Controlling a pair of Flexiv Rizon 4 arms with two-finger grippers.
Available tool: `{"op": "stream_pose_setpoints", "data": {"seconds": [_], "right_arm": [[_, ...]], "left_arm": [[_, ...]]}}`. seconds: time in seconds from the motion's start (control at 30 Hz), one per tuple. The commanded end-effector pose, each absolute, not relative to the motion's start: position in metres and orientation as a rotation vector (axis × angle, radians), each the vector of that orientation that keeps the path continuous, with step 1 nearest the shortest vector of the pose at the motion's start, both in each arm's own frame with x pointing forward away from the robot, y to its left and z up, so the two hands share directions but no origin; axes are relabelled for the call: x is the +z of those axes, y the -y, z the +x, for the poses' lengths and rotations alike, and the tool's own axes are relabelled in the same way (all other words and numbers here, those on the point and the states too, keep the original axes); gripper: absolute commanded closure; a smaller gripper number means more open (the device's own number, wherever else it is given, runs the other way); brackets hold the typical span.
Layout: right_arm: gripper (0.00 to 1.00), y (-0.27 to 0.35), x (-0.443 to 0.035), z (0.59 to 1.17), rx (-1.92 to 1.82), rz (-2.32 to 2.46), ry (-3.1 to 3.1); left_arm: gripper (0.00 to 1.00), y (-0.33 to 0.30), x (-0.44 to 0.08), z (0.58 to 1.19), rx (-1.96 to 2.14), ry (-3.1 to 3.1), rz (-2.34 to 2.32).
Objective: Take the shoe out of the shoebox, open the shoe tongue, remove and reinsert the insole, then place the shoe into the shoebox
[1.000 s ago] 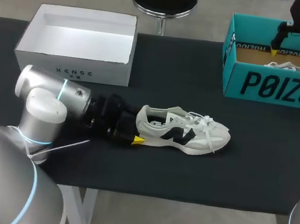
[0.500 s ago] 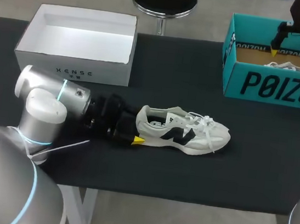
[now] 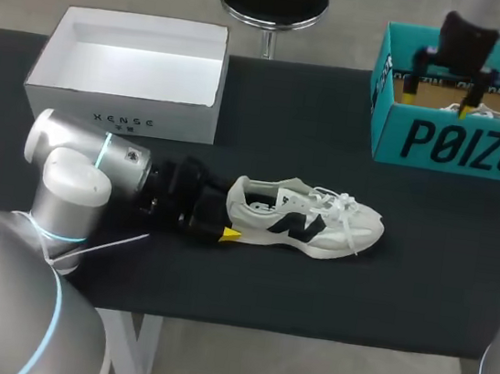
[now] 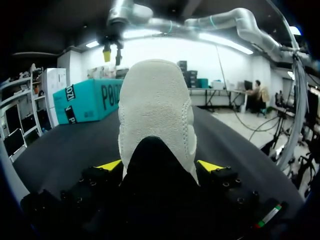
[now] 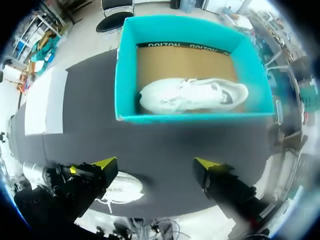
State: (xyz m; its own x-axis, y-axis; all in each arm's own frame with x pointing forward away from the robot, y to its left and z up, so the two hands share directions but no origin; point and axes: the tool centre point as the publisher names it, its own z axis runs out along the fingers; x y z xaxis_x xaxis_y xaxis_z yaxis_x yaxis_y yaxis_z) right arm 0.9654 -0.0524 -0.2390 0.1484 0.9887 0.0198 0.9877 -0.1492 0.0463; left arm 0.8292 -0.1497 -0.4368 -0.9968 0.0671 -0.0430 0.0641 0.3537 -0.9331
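We are pinching the heel of the shoe [image 3: 306, 217] in our left jaws on the tabletop [image 3: 265, 281], our right jaws are hovering spread over the far-right shoebox [image 3: 458, 145], so opening the tongue looks next.
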Motion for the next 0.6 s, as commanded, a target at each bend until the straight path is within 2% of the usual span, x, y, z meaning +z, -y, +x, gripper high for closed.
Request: {"op": "stream_pose_setpoints", "data": {"seconds": [0.03, 0.33, 0.6], "right_arm": [[0.00, -0.035, -0.247, 0.949, -0.081, 2.357, -1.898], [0.00, -0.106, -0.273, 0.914, -0.025, 2.375, -1.875], [0.00, -0.119, -0.282, 0.898, 0.110, 2.406, -1.891]], "left_arm": [[1.00, 0.151, -0.439, 0.827, 1.776, 2.586, -0.125], [1.00, 0.151, -0.439, 0.827, 1.776, 2.586, -0.125], [1.00, 0.151, -0.439, 0.827, 1.776, 2.586, -0.125]]}}
